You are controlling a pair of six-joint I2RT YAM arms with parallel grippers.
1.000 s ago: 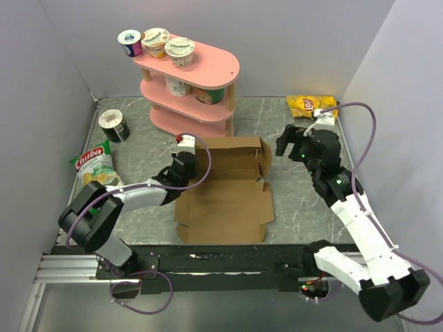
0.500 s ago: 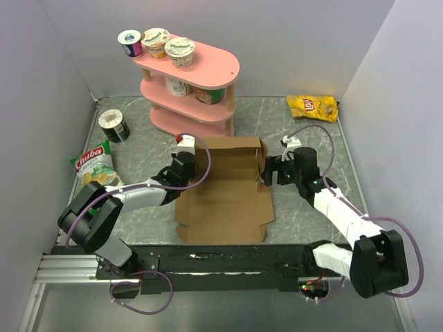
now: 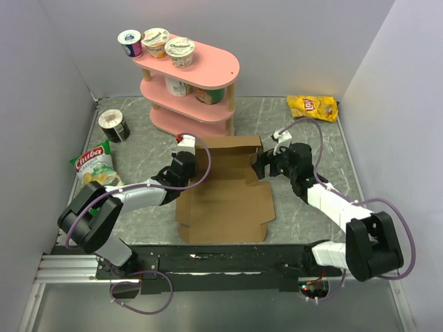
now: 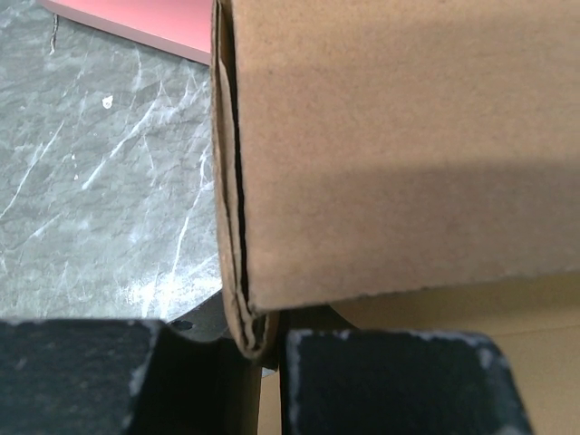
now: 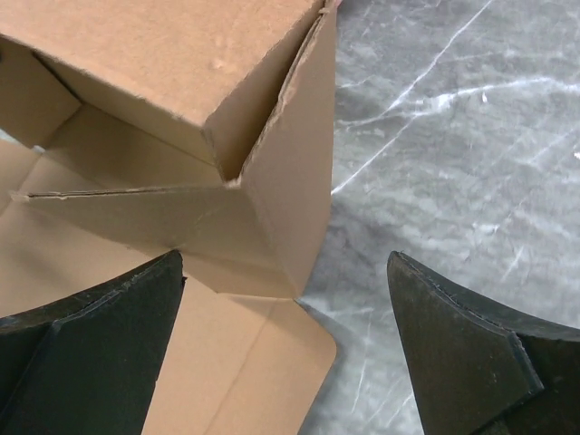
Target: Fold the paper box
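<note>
Paper box [image 3: 225, 197] is lying in the middle of the table [image 3: 304, 207], just in front of the pink shelf [image 3: 201, 76]. Its wide base panel is resting flat towards the arms and its back wall is standing up at the far side. The left gripper [image 3: 191, 162] is keeping its fingers [image 4: 399, 390] clamped on the doubled cardboard edge at the box's left rear corner, as it was doing a second ago, so that corner is staying pinned. The change is on the other side. The right gripper [image 3: 261, 166], which was hanging high and well back near the yellow chip bag [image 3: 313, 106], is now sitting low at the right rear corner. Its fingers [image 5: 100, 335] are spread as wide as they go and are straddling the right side flap without touching it. In the right wrist view that flap is standing nearly upright and meeting the back wall at a loose, gaping corner. The right arm is probably lining up to pinch or press this flap so the right wall can be formed, while the front and remaining tabs are still lying unfolded.
</note>
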